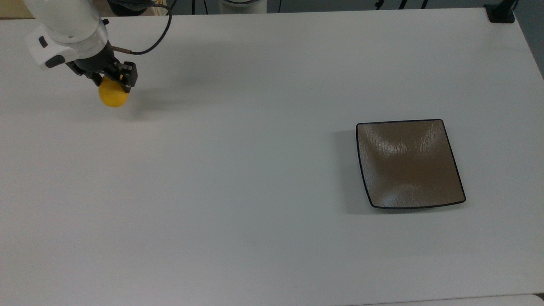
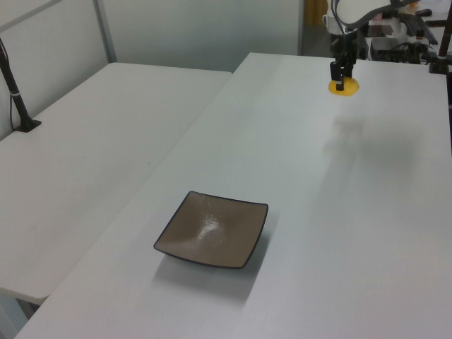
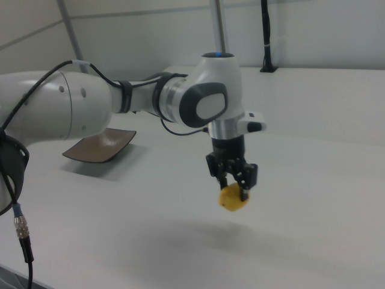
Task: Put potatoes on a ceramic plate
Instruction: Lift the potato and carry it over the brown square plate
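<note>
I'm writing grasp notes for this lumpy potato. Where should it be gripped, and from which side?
Across its narrower middle, from above, as the gripper holds the potato now. The oval narrows there, so the fingers span it; hanging clear of the table, it looks secure.

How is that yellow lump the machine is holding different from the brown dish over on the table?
The potato is bright yellow, rounded and lumpy; the ceramic plate is brown, square and shallow, with a thin black rim. The potato is much smaller than the plate. The potato hangs above the table, clamped in the gripper, with its shadow below it, while the plate rests on the table, far across it from the potato. Neither touches the other.
</note>
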`<state>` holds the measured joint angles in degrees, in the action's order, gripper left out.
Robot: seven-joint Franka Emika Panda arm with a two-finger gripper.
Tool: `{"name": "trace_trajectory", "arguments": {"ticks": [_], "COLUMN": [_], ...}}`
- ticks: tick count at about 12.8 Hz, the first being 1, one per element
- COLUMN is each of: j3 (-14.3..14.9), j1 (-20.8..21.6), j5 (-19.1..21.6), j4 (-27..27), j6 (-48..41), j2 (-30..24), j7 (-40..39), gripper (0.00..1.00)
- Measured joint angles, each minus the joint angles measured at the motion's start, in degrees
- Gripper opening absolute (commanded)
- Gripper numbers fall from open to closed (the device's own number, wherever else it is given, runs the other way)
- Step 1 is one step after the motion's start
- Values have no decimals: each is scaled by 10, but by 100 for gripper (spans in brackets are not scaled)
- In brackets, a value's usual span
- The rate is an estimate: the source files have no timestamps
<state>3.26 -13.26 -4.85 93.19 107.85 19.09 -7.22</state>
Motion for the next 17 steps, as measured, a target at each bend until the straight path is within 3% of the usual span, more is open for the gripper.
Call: {"name": "trace_trajectory", "arguments": {"ticks": [1,11,14,17], "j3": [-23,-365,-409,-416], "j1": [-2,-7,-3,35], "j5": [3,5,5,5], "j4": [-4,-11,-11,-10], "j6": [-16,-15,34,99], "j2": [-1,-11,-10,-8], "j7": [24,350,381,417], "gripper": [33,33,33,33]}}
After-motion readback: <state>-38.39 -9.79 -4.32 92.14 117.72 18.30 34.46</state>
